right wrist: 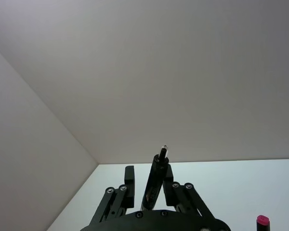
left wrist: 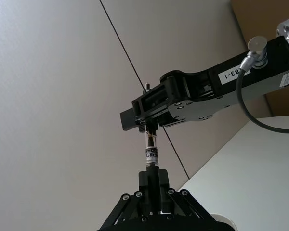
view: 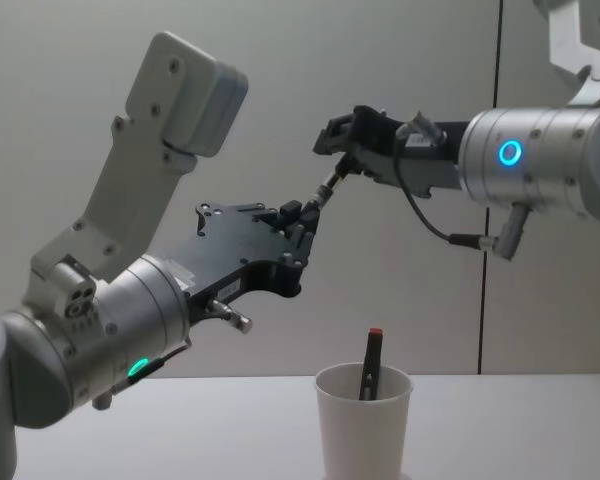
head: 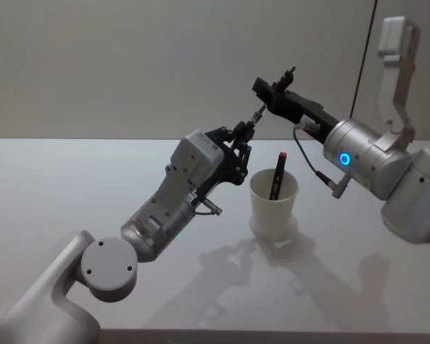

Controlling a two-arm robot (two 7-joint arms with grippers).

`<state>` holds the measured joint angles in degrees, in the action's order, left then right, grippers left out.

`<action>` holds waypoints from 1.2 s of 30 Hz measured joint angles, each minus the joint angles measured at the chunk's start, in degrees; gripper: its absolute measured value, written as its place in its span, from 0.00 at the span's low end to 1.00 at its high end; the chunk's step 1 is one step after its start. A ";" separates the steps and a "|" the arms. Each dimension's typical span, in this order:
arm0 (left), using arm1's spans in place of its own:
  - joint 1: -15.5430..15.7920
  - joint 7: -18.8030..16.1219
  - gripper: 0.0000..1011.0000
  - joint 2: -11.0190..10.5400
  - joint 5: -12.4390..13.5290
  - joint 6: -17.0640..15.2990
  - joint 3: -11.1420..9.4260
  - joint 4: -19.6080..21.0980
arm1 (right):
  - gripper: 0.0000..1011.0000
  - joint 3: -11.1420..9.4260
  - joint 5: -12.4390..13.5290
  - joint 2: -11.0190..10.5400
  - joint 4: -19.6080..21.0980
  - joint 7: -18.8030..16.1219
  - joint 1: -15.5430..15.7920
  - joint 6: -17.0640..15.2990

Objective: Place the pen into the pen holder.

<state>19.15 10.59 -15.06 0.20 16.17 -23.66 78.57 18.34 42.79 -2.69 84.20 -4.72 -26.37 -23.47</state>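
White table, plain wall; my left end effector (head: 242,140) pinches one pen, my right end effector (head: 266,97) open around it (view: 323,190), mid-handoff above the pen holder (head: 273,203)

My head camera looks down on the table (head: 72,186); my chest camera looks level across it. Both share the pen holder (head: 273,204). My wrist cameras point upward, close behind their fingers.
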 joint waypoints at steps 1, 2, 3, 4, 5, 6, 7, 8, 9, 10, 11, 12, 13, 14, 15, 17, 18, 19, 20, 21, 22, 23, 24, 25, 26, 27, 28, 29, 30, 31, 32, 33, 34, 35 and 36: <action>0.00 0.00 0.12 0.00 0.00 0.00 0.00 0.00 | 0.36 0.00 0.00 0.00 0.00 0.00 0.00 0.00; 0.00 0.00 0.12 0.00 0.00 0.00 0.00 0.00 | 0.30 0.04 0.00 0.04 0.07 0.25 0.00 -0.06; 0.00 0.00 0.12 0.00 0.00 0.00 0.00 0.00 | 0.27 0.10 0.00 0.07 0.15 0.50 0.02 -0.13; 0.00 0.00 0.12 0.00 0.00 0.00 0.00 0.00 | 0.24 0.12 0.00 0.08 0.19 0.65 0.03 -0.17; 0.00 0.00 0.12 0.00 0.00 0.00 0.00 0.00 | 0.20 0.15 0.00 0.10 0.24 0.76 0.04 -0.19; 0.00 0.00 0.12 0.00 0.00 0.00 0.00 0.00 | 0.18 0.19 0.02 0.11 0.29 0.82 0.05 -0.21; 0.00 0.00 0.12 0.00 0.00 0.00 0.00 0.00 | 0.16 0.22 0.04 0.13 0.34 0.87 0.06 -0.23; 0.00 0.00 0.12 0.00 0.00 -0.01 0.00 0.00 | 0.15 0.27 0.10 0.16 0.44 1.04 0.08 -0.28; 0.00 0.00 0.12 0.00 0.00 -0.01 0.00 0.00 | 0.14 0.31 0.15 0.17 0.53 1.19 0.10 -0.32; 0.00 0.00 0.12 0.00 0.00 -0.01 0.00 0.00 | 0.14 0.33 0.18 0.18 0.58 1.26 0.11 -0.34; 0.00 0.00 0.12 0.00 0.00 -0.01 0.00 0.00 | 0.14 0.35 0.20 0.18 0.62 1.34 0.13 -0.35; 0.00 0.00 0.12 0.00 0.00 -0.01 0.00 0.00 | 0.14 0.36 0.22 0.18 0.67 1.44 0.14 -0.37; 0.00 0.00 0.12 0.00 0.00 -0.01 0.00 0.00 | 0.14 0.40 0.26 0.18 0.76 1.53 0.17 -0.38; 0.00 0.00 0.12 0.00 0.00 -0.01 0.00 0.00 | 0.14 0.42 0.30 0.18 0.82 1.61 0.20 -0.39; 0.00 0.00 0.12 0.00 0.00 -0.01 0.00 0.00 | 0.14 0.45 0.37 0.18 0.91 1.74 0.24 -0.40; 0.00 0.00 0.12 0.00 0.00 0.00 0.00 0.00 | 0.14 0.47 0.42 0.17 0.99 1.81 0.27 -0.42; 0.00 0.00 0.12 0.00 0.00 0.00 0.00 0.00 | 0.14 0.47 0.44 0.16 1.03 1.86 0.28 -0.43; 0.00 0.00 0.12 0.00 0.00 0.00 0.00 0.00 | 0.14 0.49 0.51 0.14 1.14 1.93 0.31 -0.47; 0.00 0.00 0.12 0.00 0.00 0.01 0.00 0.00 | 0.14 0.49 0.51 0.14 1.14 1.93 0.31 -0.47; 0.00 0.00 0.12 0.00 0.00 0.01 0.00 0.00 | 0.14 0.50 0.57 0.11 1.22 1.99 0.35 -0.50; 0.00 0.00 0.12 0.00 0.00 0.01 0.00 0.00 | 0.14 0.51 0.60 0.10 1.26 2.01 0.37 -0.51; 0.00 0.00 0.13 0.00 0.00 0.01 0.00 0.00 | 0.14 0.51 0.62 0.08 1.33 2.04 0.39 -0.52; 0.00 0.01 0.16 0.00 0.00 0.02 0.00 0.00 | 0.14 0.54 0.66 0.06 1.41 2.07 0.42 -0.54; 0.00 0.01 0.17 0.00 0.00 0.03 0.00 0.00 | 0.14 0.54 0.68 0.05 1.43 2.11 0.44 -0.55; 0.00 0.01 0.21 0.00 0.00 0.03 0.00 0.00 | 0.14 0.54 0.73 0.01 1.50 2.16 0.47 -0.55; 0.00 0.01 0.24 0.00 0.00 0.03 0.00 0.00 | 0.14 0.54 0.76 -0.02 1.56 2.17 0.48 -0.55; 0.00 0.01 0.26 0.00 0.00 0.03 0.00 0.00 | 0.14 0.54 0.79 -0.04 1.60 2.18 0.49 -0.56; 0.00 0.01 0.27 0.00 0.00 0.03 0.00 0.00 | 0.14 0.55 0.81 -0.05 1.63 2.19 0.50 -0.56; 0.00 0.00 0.33 0.00 0.00 0.03 0.00 0.00 | 0.14 0.54 0.86 -0.09 1.69 2.20 0.51 -0.55; 0.00 0.01 0.34 0.00 0.00 0.03 0.00 0.00 | 0.14 0.54 0.88 -0.11 1.71 2.21 0.52 -0.53; 0.00 0.01 0.37 0.00 0.00 0.03 0.00 0.00 | 0.14 0.54 0.91 -0.12 1.74 2.22 0.52 -0.52; 0.00 0.00 0.40 0.00 0.00 0.03 0.00 0.00 | 0.14 0.54 0.97 -0.14 1.81 2.23 0.53 -0.47; 0.00 0.00 0.45 0.00 0.00 0.03 0.00 0.00 | 0.14 0.54 0.99 -0.16 1.82 2.24 0.53 -0.44; 0.00 0.00 0.47 0.00 0.00 0.03 0.00 0.00 | 0.14 0.54 1.03 -0.19 1.86 2.26 0.54 -0.39; 0.00 0.00 0.48 0.00 0.00 0.03 0.00 0.00 | 0.14 0.54 1.05 -0.21 1.87 2.27 0.54 -0.36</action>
<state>19.15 10.59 -15.06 0.20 16.20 -23.66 78.57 18.88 43.84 -2.90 86.07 -2.45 -25.83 -23.83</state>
